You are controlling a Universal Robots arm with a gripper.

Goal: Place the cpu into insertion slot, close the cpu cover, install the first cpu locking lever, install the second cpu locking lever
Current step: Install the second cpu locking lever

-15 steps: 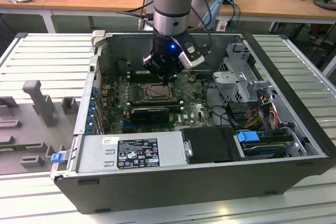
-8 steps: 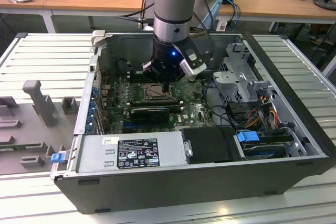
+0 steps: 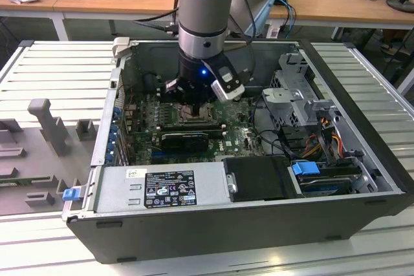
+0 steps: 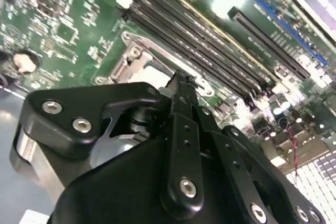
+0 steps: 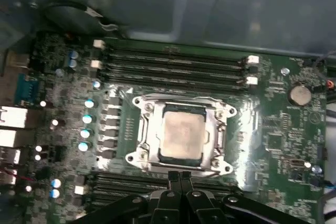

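Pincer (image 5: 180, 178): fingers closed together, holding nothing.
Chip (image 5: 181, 135): seated in the socket (image 5: 140, 129), just beyond the fingertips.
Cover (image 5: 212, 129): lying down around the chip.

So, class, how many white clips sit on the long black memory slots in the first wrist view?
At least 5 white clips: four on the slots beyond the silver-framed socket, two at one end, two at the other, and at least one at the left end of the near slots. The black gripper may hide more.

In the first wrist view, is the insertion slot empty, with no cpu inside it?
No. In the first wrist view the cpu with its silvery-grey top lies inside the insertion slot, under the frame of the cpu cover.
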